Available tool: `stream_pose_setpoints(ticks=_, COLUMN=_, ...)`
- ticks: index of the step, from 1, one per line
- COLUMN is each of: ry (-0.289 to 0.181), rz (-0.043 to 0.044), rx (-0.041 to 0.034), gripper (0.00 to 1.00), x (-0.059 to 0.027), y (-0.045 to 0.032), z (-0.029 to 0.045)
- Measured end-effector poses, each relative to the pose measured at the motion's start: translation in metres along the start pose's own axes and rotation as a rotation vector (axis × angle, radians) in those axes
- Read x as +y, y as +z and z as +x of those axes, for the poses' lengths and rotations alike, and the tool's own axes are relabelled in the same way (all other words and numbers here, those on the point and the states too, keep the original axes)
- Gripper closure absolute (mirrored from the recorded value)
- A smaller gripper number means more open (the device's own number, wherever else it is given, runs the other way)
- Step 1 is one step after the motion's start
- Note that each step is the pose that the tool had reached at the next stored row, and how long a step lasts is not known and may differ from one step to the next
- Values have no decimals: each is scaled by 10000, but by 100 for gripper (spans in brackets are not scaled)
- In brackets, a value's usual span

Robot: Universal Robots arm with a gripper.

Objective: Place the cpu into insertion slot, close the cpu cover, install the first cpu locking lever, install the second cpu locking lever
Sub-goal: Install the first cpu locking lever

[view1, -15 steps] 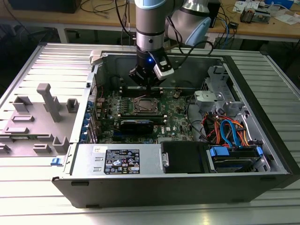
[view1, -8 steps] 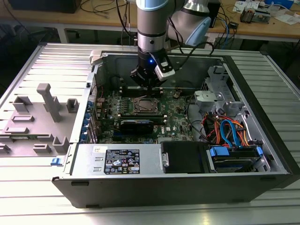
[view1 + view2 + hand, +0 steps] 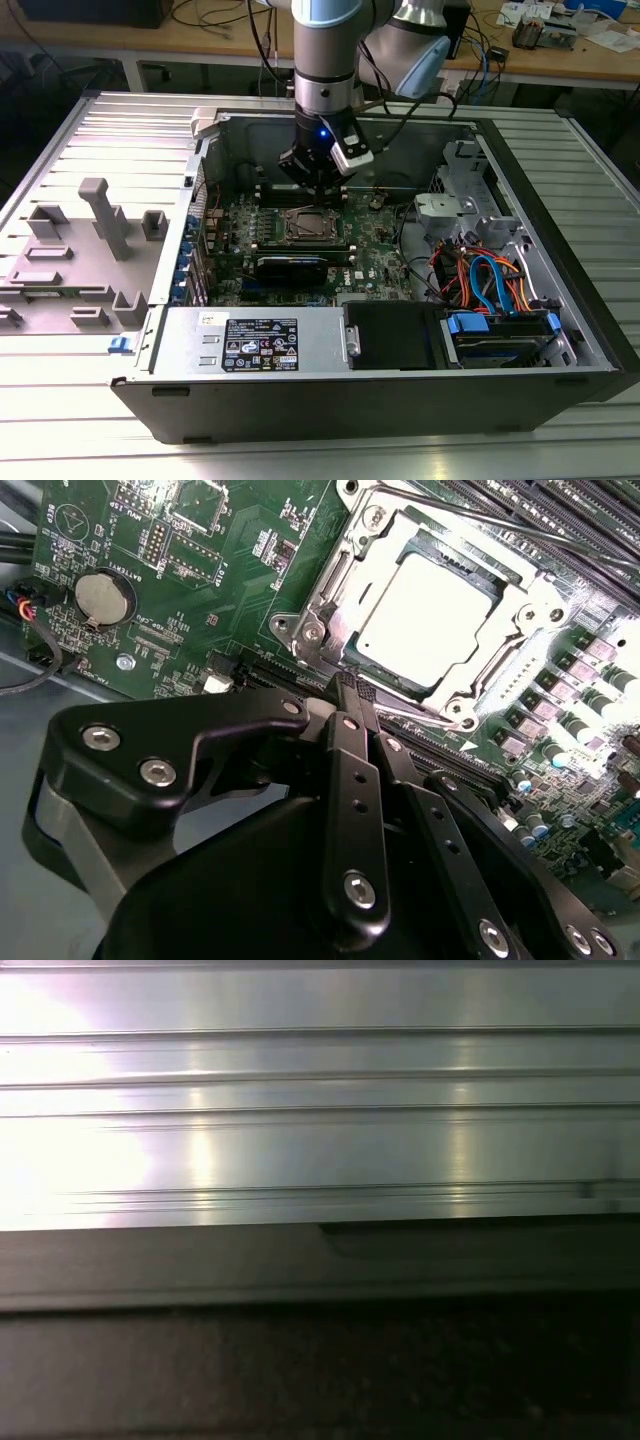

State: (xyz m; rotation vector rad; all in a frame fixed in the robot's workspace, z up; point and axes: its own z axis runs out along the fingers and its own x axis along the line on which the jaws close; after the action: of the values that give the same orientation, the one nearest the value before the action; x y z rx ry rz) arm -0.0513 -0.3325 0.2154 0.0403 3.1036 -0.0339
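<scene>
Sitting flat in the slot (image 3: pixel 312 630), the cpu (image 3: pixel 430 620) shows its pale metal top through the cut-out of the cover (image 3: pixel 505 670). The cover appears to lie down over the chip, so I judge the first two steps done. A thin wire lever (image 3: pixel 520 527) runs along one side of the slot. Whether it is hooked under its catch cannot be told, and the other lever cannot be made out with certainty, so the two locking steps look to be what is left. On the exterior view's clock face, the claw (image 3: pixel 318 182) hangs just at 12 o'clock of the slot, low inside the case (image 3: pixel 400 385), with the cables (image 3: pixel 480 275) toward 4 o'clock and a grey rack (image 3: pixel 95 240) at 9 o'clock. In the second wrist view its two black fingers (image 3: pixel 352 720) are drawn together to one tip, closed with nothing between them. The tip stands just beside the slot's edge, over the green board (image 3: pixel 200 610); whether it touches metal there cannot be told.
</scene>
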Motion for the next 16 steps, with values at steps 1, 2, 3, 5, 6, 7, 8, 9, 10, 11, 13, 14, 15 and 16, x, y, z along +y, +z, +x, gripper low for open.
stream_pose_setpoints(ticks=1, ry=-2, rz=-1, rx=-1, gripper=89, x=0, y=3, z=-2)
stream_pose_setpoints(ticks=2, ry=-3, rz=-1, rx=0, gripper=89, x=0, y=5, z=-4)
stream_pose_setpoints(ticks=3, ry=-2, rz=-2, rx=0, gripper=89, x=0, y=8, z=-6)
stream_pose_setpoints(ticks=5, ry=-2, rz=-2, rx=-1, gripper=89, x=1, y=14, z=-11)
stream_pose_setpoints(ticks=6, ry=-2, rz=-2, rx=-1, gripper=89, x=1, y=18, z=-14)
stream_pose_setpoints(ticks=7, ry=-2, rz=-2, rx=0, gripper=89, x=1, y=23, z=-19)
stream_pose_setpoints(ticks=8, ry=-2, rz=-1, rx=-1, gripper=89, x=1, y=28, z=-22)
stream_pose_setpoints(ticks=9, ry=-2, rz=-1, rx=0, gripper=89, x=1, y=33, z=-25)
stream_pose_setpoints(ticks=10, ry=-1, rz=-1, rx=0, gripper=89, x=2, y=38, z=-30)
stream_pose_setpoints(ticks=11, ry=-1, rz=-1, rx=-1, gripper=89, x=2, y=46, z=-35)
stream_pose_setpoints(ticks=13, ry=-1, rz=0, rx=-1, gripper=89, x=2, y=51, z=-35)
stream_pose_setpoints(ticks=14, ry=-1, rz=-1, rx=-1, gripper=89, x=2, y=54, z=-35)
stream_pose_setpoints(ticks=15, ry=-2, rz=0, rx=-1, gripper=89, x=2, y=55, z=-35)
stream_pose_setpoints(ticks=16, ry=-3, rz=-1, rx=-1, gripper=89, x=2, y=56, z=-33)
